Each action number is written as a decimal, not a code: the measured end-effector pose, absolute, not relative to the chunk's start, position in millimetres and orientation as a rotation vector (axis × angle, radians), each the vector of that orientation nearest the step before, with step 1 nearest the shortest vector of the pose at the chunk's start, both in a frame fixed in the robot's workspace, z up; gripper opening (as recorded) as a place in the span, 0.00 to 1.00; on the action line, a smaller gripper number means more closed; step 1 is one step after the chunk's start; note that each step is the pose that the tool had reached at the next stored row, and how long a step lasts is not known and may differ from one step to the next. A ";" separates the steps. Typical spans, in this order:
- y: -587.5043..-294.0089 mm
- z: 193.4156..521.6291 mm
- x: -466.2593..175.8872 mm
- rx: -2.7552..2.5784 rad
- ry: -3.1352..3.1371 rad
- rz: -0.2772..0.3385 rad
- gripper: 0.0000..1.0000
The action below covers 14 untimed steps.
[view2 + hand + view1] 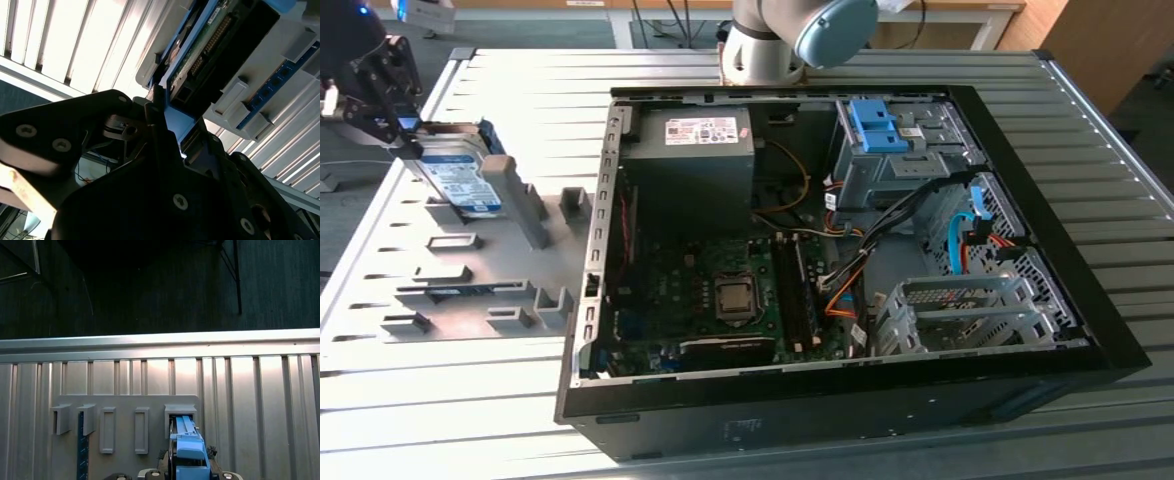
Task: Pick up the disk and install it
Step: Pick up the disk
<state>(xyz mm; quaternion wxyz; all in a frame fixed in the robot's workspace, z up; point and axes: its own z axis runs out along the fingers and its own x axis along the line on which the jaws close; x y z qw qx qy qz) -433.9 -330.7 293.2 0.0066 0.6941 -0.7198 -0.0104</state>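
Gripping the upright silver rectangular disk point(458, 185) by its blue plastic rails, the black claw point(414, 140) stands at ten o'clock of the open black computer case point(854, 405), exterior view.

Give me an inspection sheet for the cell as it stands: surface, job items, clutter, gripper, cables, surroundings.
Surface: slatted metal table; grey slotted fixture plate at the exterior view's left.
Job's things: disk stands tilted in a fixture slot, outside the open PC case; metal drive cage holds no drive.
Clutter: thin blue card on edge in another slot.
Gripper: gripper at the disk's upper end, holding it.
Cables: orange and black leads and a blue cable inside the case.
Surroundings: arm base behind the case; wooden panel.
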 end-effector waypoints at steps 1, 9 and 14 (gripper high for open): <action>-330.7 293.2 -433.9 2.182 -2.241 -0.032 0.37; -330.7 292.8 -433.8 2.188 -2.238 -0.031 0.37; -330.8 293.1 -433.9 2.187 -2.236 -0.032 0.44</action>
